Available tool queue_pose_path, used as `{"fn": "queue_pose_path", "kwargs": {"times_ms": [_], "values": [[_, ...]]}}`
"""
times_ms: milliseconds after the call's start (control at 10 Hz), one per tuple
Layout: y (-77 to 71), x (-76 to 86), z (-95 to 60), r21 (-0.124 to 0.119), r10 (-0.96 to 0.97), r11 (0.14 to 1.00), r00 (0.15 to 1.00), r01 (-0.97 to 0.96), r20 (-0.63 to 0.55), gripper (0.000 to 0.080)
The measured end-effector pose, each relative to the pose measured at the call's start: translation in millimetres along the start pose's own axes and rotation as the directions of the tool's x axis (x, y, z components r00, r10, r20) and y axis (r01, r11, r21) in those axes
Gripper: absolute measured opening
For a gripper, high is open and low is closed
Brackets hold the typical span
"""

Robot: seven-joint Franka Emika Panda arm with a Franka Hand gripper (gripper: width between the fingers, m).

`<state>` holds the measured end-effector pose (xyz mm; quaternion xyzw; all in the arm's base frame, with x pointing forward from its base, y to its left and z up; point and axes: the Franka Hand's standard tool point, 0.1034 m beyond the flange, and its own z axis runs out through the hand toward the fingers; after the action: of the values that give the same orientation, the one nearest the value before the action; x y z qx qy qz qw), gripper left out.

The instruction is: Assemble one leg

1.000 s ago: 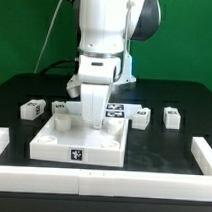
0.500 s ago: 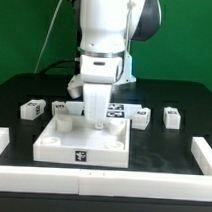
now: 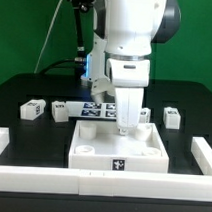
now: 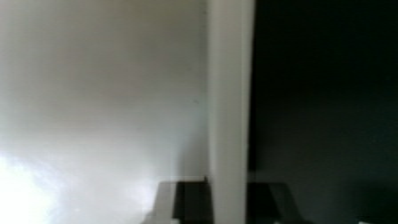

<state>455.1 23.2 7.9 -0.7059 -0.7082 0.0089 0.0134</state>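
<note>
The leg (image 3: 172, 117) at centre right is judged light and rigid, best gripped mid-length; the jaws are nearly closed.

A white square tray piece (image 3: 92, 161) on black table (image 3: 22, 138), marker board (image 3: 91, 109) behind
</note>
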Motion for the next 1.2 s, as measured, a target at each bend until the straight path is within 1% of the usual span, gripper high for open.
{"fn": "queue_pose_path", "kwargs": {"times_ms": [100, 400, 500, 600, 800, 1000, 1200], "values": [[-0.2, -2.1, 0.3, 0.001, 0.004, 1.0, 1.0, -0.004, 0.001, 0.0061], [-0.1, -1.4, 0.3, 0.0, 0.004, 1.0, 1.0, -0.004, 0.0, 0.0061], [2.4, 8.5, 0.4, -0.002, 0.013, 1.0, 1.0, -0.013, -0.003, 0.0061], [9.8, 25.9, 0.2, -0.006, 0.007, 1.0, 1.0, -0.007, -0.009, 0.0061], [21.6, 48.2, 0.0, -0.018, 0.0, 1.0, 1.0, -0.001, -0.014, 0.0061], [32.6, 58.0, -0.5, -0.028, -0.014, 1.0, 1.0, 0.013, -0.019, 0.0061], [41.1, 58.3, -0.8, -0.033, -0.011, 0.999, 1.0, 0.011, -0.02, 0.0061]]}}
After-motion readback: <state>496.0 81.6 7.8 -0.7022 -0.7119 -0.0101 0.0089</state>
